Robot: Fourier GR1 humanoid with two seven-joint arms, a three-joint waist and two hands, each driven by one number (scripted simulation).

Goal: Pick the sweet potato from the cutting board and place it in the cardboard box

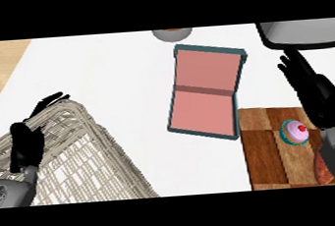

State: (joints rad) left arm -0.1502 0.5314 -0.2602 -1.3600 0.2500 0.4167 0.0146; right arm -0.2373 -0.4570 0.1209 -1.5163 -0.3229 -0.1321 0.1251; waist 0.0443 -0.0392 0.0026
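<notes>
The right hand [316, 92] hangs over the board [267, 150] at the view's right, its fingers straight and spread, pointing away from the robot and holding nothing. Below it and toward the robot, a reddish-brown sliver of the sweet potato [321, 169] shows on the board, mostly hidden by the right forearm. Just beside the hand on the board stands a cupcake [297, 131] with pink icing and a red cherry. Left of the board lies the box [205, 92], open and flat, pink inside with a teal rim, holding nothing. The left hand [28, 139] rests at the view's left, fingers relaxed, over a wire basket [86, 155]. At the surface's [101, 65] far edge sit a round cup [171, 34] and a grey appliance [299, 33]. No writing or labels can be read anywhere.
</notes>
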